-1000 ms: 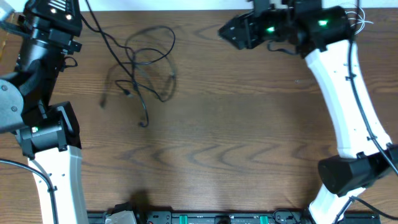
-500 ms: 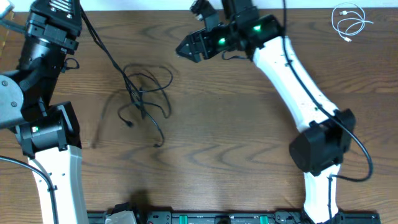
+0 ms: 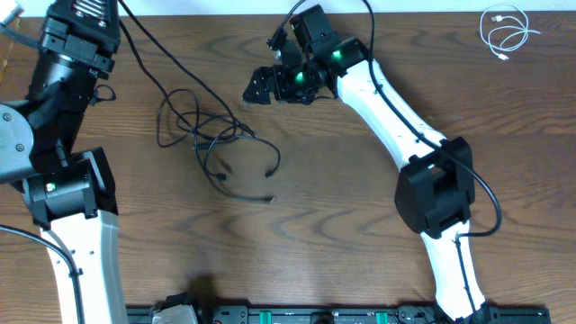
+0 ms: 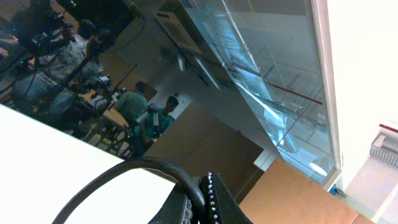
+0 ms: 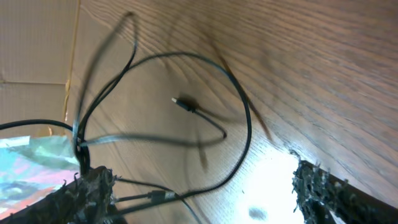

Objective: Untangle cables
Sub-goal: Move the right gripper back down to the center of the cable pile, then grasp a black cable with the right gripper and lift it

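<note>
Comparing with half a second earlier: the black-and-white left arm (image 3: 67, 54) is unchanged at the left edge of the brown wooden desk (image 3: 360, 234). Only a dark studded edge of the left pincer (image 4: 210, 200) shows in the wrist view, but it is closed. The two thin black cables (image 3: 205, 135) have spread rightward, with one end now trailing to the lower right. The right pincer (image 3: 256, 88) has moved left. It now sits near the tangle's upper right with its fingers wide apart. The coiled white cable (image 3: 502, 31) lies well apart in the far-right corner.
</note>
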Controlling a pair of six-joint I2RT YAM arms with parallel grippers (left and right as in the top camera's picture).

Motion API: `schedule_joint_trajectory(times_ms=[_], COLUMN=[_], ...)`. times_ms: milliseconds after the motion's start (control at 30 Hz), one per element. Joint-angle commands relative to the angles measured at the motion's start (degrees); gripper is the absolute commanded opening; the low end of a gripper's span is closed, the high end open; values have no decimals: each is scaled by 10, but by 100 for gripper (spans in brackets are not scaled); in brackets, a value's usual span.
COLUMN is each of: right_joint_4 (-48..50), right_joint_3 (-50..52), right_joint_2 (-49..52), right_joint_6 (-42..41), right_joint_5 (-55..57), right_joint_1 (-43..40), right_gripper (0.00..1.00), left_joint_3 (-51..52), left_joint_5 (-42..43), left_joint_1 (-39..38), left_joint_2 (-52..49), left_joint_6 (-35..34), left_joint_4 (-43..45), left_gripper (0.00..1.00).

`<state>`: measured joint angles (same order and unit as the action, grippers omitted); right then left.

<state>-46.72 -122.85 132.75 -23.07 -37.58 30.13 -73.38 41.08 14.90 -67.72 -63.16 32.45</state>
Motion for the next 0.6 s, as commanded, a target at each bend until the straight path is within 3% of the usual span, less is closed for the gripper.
schedule_joint_trajectory(times_ms=[0,133,567], right_joint_4=[26,58,35], right_joint_3=[0,0,0], right_joint_2=[13,13,15], right_joint_6=[-20,-20,-22], right_joint_5=[-49,-73,-66], right_joint_1=[0,0,28], right_gripper=[91,89,85], left_joint_3=[-9,-9,-9], left_joint_5=[18,20,35], left_joint_1=[2,2,2], left_joint_2=[3,3,-4], left_joint_6=[5,5,5], left_joint_4=[-3,-25,-35], left_gripper=[7,7,7])
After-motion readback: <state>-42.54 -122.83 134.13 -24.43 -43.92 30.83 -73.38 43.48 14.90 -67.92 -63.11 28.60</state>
